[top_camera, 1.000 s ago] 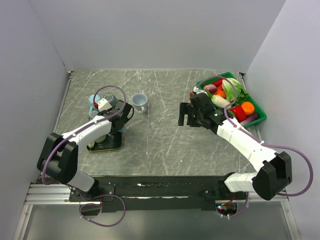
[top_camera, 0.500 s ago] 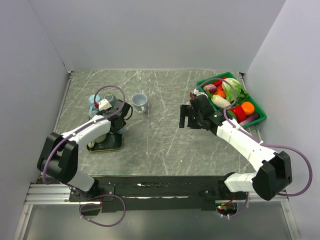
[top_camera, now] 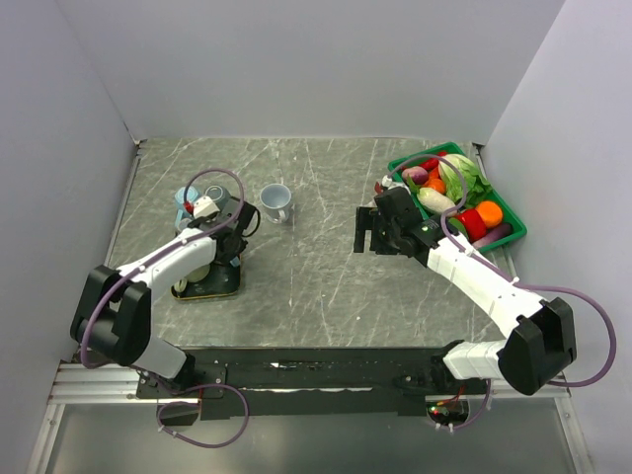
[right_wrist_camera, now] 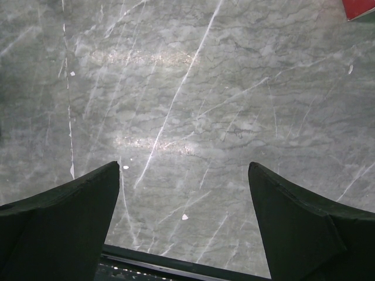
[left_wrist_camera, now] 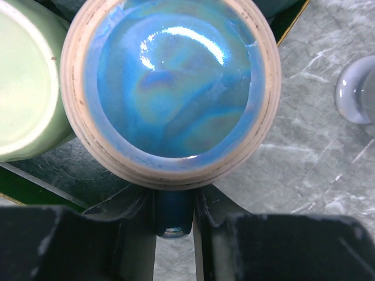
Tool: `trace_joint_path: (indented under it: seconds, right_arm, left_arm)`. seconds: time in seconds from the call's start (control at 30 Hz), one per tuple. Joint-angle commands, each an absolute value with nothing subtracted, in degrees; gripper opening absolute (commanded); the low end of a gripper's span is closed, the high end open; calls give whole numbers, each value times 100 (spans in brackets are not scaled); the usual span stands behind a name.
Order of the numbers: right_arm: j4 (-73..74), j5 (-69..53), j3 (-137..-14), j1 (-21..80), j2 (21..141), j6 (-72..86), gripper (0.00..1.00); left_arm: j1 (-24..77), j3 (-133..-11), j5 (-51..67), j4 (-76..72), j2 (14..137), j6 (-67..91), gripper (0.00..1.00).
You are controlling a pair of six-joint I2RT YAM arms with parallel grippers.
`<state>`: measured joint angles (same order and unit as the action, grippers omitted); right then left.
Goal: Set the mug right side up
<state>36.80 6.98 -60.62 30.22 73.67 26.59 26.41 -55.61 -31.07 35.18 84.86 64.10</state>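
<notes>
The mug (left_wrist_camera: 173, 76) is blue and stands upside down, its glossy base and tan foot ring filling the left wrist view. Its handle (left_wrist_camera: 173, 218) points toward the camera and sits between the two black fingers, which press on it from both sides. My left gripper (left_wrist_camera: 174, 205) is shut on that handle. Seen from the top view, the left gripper (top_camera: 231, 235) is over the dark tray (top_camera: 212, 288) and hides the mug. My right gripper (top_camera: 367, 229) hangs open over bare marble, nothing between its fingers (right_wrist_camera: 70, 216).
A pale green mug (left_wrist_camera: 23, 88) stands upside down right beside the blue one. A grey mug (top_camera: 276, 202) stands upright on the table to the right of the tray. A green basket (top_camera: 509, 232) of vegetables sits at the far right.
The left jaws have closed in onto the blue mug's handle, and the left wrist has shifted slightly left. The right arm has stayed put.
</notes>
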Motion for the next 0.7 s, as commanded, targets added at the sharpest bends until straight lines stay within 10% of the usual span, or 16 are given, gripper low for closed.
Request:
trace_joint_path:
  seconds: [0.0,0.67]
  right_arm:
    - [3568,703,-6117,2979,7365,2707,96]
    - [2462,-2070,-6530,2980,6786,2707,99]
  left_arm:
    - [2637,-5695,-2998,3200,7911,6224,1]
    - [2654,-7312,-1171,3318,5801,5854,1]
